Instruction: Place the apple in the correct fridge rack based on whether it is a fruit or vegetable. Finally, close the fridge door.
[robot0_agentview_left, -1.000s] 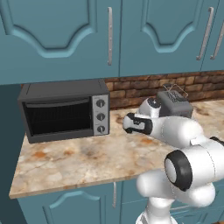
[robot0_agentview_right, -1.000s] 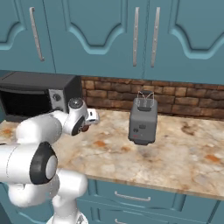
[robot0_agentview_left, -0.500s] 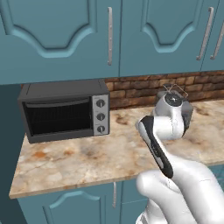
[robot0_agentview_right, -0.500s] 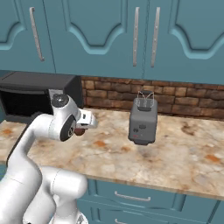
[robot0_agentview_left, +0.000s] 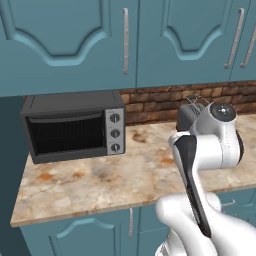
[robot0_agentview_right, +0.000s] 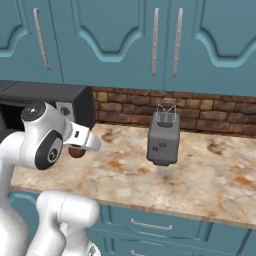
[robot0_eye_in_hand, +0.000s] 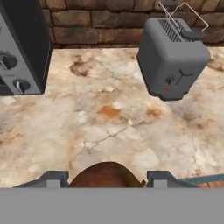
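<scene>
The apple (robot0_eye_in_hand: 105, 175), a dark red-brown ball, sits between my two fingertips (robot0_eye_in_hand: 52, 178) at the bottom of the hand view. My gripper (robot0_eye_in_hand: 107, 178) is shut on it. In the right base view the apple (robot0_agentview_right: 76, 152) shows just under the white hand, with the gripper (robot0_agentview_right: 78, 149) hanging a little above the marble counter (robot0_agentview_right: 200, 170) near its left front. The hand looks down at the counter (robot0_eye_in_hand: 109, 122). The fridge rack is out of view.
A black toaster oven (robot0_agentview_left: 75, 127) stands at the counter's left, against the brick wall. A grey toaster (robot0_agentview_right: 163, 139) stands mid-counter, ahead and right of the hand (robot0_eye_in_hand: 175, 57). Teal cabinets (robot0_agentview_left: 125, 40) hang above. My own forearm (robot0_agentview_left: 195, 185) blocks the lower right of the left base view.
The arm has folded back toward the base and its elbow has risen. The hand has drawn back and up over the counter, with the apple still held.
</scene>
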